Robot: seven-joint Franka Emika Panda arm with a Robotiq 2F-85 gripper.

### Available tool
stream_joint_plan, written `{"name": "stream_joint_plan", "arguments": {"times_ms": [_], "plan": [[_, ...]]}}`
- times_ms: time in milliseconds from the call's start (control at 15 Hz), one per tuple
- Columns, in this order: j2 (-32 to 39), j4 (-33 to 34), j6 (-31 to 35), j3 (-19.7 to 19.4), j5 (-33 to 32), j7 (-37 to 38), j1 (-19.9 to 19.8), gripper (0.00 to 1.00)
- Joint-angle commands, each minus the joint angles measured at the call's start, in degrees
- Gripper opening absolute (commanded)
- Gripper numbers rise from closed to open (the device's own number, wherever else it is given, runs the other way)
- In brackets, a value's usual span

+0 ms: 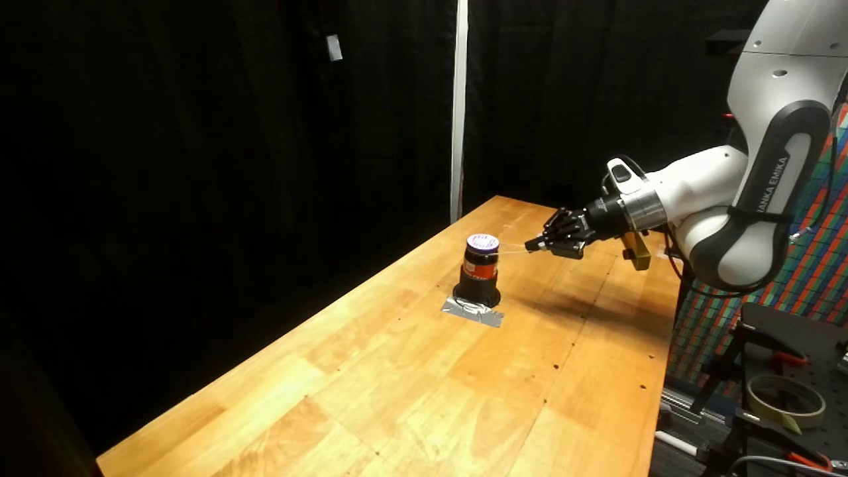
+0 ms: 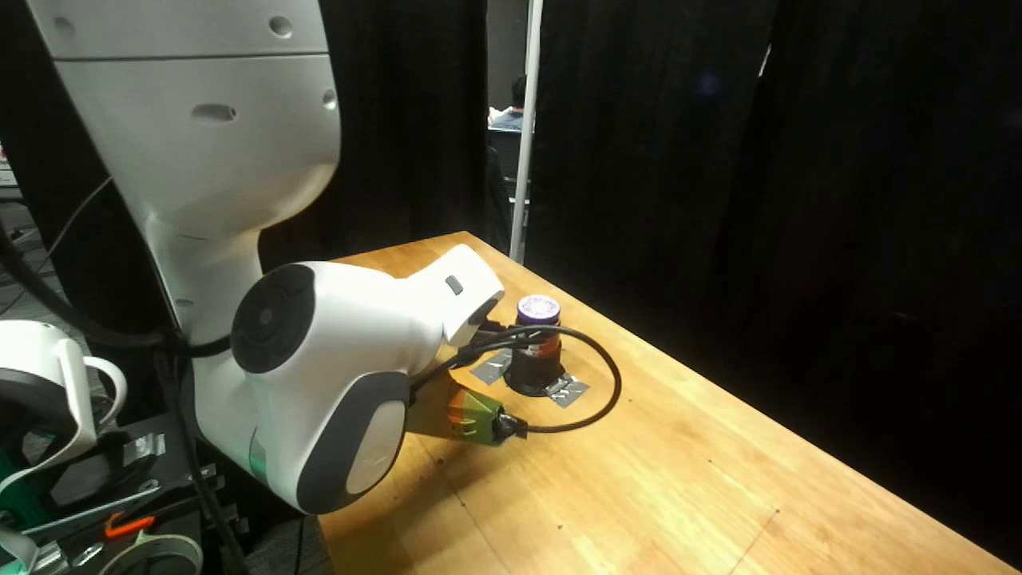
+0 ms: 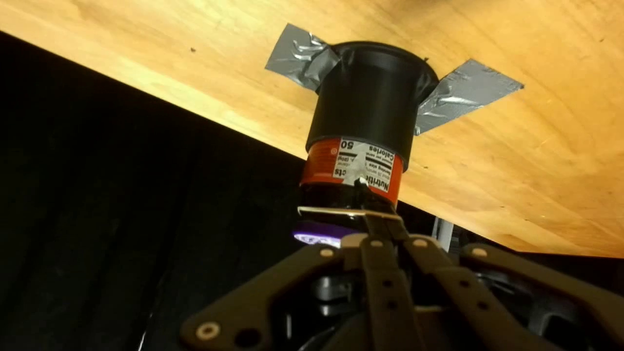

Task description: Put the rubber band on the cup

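Wrist view: the band (image 3: 327, 211) crosses the cup (image 3: 329, 180) below its lid (image 3: 325, 227); whether fully around it cannot be told. The cup stands upright on the table (image 1: 424, 377), crosswise and straight ahead of the claw (image 1: 531, 246), which looks closed, apparently pinching the band's near end.

White robot arm (image 2: 343, 319), nine o'clock, purple-topped cup (image 2: 549, 348), upright, just off centre toward five, silver tape (image 2: 568, 390) at base, wooden table (image 2: 734, 463), four o'clock.
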Motion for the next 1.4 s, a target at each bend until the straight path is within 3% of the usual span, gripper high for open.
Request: {"name": "stream_joint_plan", "arguments": {"times_ms": [0,267,333,533,667,867,1000,1133,1333], "plan": [[0.61,0.24,4.97,-1.28,1.77,-2.93,2.21,0.05],[0.36,-0.15,6.41,-1.41,5.56,-3.55,4.09,0.04],[-2.21,-1.16,1.96,-1.18,7.51,-1.57,4.95,0.29],[-12.48,-4.64,-13.81,-1.7,21.73,-2.82,11.8,0.44],[-17.03,-4.38,-23.1,-5.53,31.43,-4.63,19.36,0.6],[-23.25,-2.06,-37.91,-16.79,46.66,-11.54,33.36,0.82],[-22.19,1.99,-44.58,-26.11,56.99,-19.29,41.47,0.97],[-16.89,5.09,-45.7,-35.38,67.2,-24.44,50.55,1.0],[-9.94,6.55,-48.75,-49.32,70.98,-20.33,63.08,1.0]]}}
